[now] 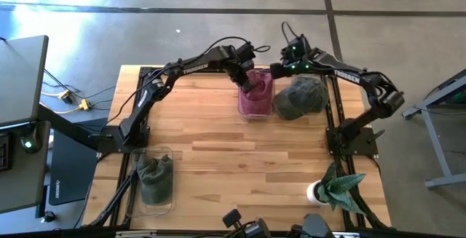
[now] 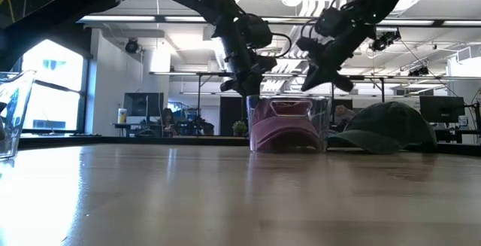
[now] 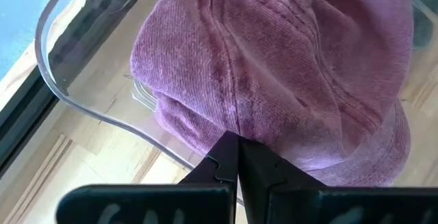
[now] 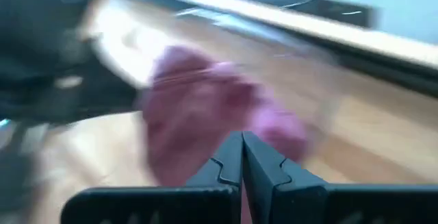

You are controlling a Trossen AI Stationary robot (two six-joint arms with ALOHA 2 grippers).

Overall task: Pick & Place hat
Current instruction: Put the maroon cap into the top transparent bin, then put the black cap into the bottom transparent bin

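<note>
Purple hat (image 1: 255,98) sits in the clear bin (image 1: 255,113) at the table's (image 1: 240,165) far edge, left gripper (image 1: 250,85) and right gripper (image 1: 280,71) shut and empty above it, apparently tamping it down.

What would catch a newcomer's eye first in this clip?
The purple hat stuffed into a clear bin at the table's far edge, with both shut grippers converging just above it: the left gripper over the hat, the right gripper beside it. A dark green hat lies on the table to the bin's right, and a second clear bin at the near left corner holds another dark hat.
</note>
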